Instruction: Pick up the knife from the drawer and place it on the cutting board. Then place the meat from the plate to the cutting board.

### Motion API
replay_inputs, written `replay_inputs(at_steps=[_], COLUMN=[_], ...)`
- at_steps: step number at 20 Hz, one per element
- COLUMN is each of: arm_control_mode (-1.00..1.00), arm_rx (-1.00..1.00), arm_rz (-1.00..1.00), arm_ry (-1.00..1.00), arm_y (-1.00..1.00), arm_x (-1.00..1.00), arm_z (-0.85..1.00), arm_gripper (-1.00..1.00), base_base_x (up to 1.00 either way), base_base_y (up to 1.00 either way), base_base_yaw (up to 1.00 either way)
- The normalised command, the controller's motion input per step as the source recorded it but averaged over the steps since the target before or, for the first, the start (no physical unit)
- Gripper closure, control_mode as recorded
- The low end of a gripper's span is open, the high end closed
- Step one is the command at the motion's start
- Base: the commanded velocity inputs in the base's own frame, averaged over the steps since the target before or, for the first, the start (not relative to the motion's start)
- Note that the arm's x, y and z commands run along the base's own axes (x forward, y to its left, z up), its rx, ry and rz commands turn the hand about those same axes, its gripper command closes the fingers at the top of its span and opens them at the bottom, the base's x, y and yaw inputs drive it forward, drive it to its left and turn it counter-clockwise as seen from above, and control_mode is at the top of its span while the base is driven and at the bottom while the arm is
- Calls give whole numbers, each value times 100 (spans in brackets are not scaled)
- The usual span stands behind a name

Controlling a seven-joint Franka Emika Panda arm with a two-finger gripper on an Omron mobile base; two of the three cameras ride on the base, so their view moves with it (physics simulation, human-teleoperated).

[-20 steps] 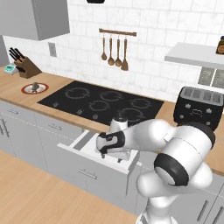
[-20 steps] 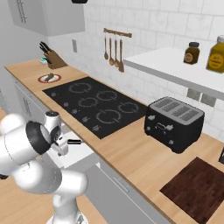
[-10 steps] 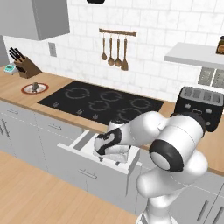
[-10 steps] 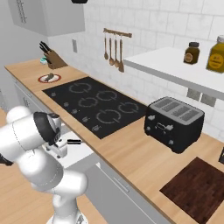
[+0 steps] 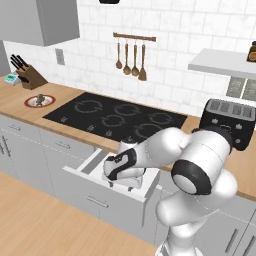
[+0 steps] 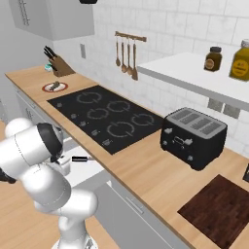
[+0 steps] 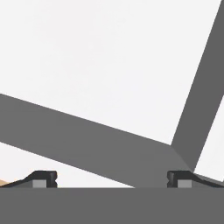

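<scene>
Gripper (image 5: 122,181) is reaching down into the open drawer (image 5: 95,167) in the left base view, with the white arm bending over the counter edge from the right. Its fingertips are sitting low inside the drawer, showing just below the hand. The plate (image 5: 39,101) is resting on the counter at far left, near the knife block (image 5: 29,76), with the meat (image 5: 39,99) lying on it.

Right base view: the knife (image 6: 81,159) is lying in the white drawer (image 6: 90,171), its black handle showing just past the arm's elbow; the blade is hidden. The cutting board (image 6: 219,205) is lying on the counter at lower right, well apart from the drawer, beyond the toaster (image 6: 193,137). The plate (image 6: 54,88) is sitting left of the stove (image 6: 104,116).

Hand view: the two fingertips (image 7: 42,179) are standing spread wide apart with nothing between them, facing the drawer's white floor (image 7: 109,57) and grey walls meeting at a corner.
</scene>
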Motion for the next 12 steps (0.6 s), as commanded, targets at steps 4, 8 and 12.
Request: replay_inputs(at_steps=[4, 8, 12], arm_control_mode=[-100, -100, -100], arm_rx=[0, 0, 1], arm_rz=[0, 0, 3], arm_ry=[0, 3, 9], arm_y=[24, 38, 69], arm_x=[-11, -14, -14], arm_z=[-9, -20, -39], arm_gripper=[-100, -100, -100], base_base_x=[0, 0, 0], base_base_y=[0, 0, 0], base_base_yaw=[0, 0, 0])
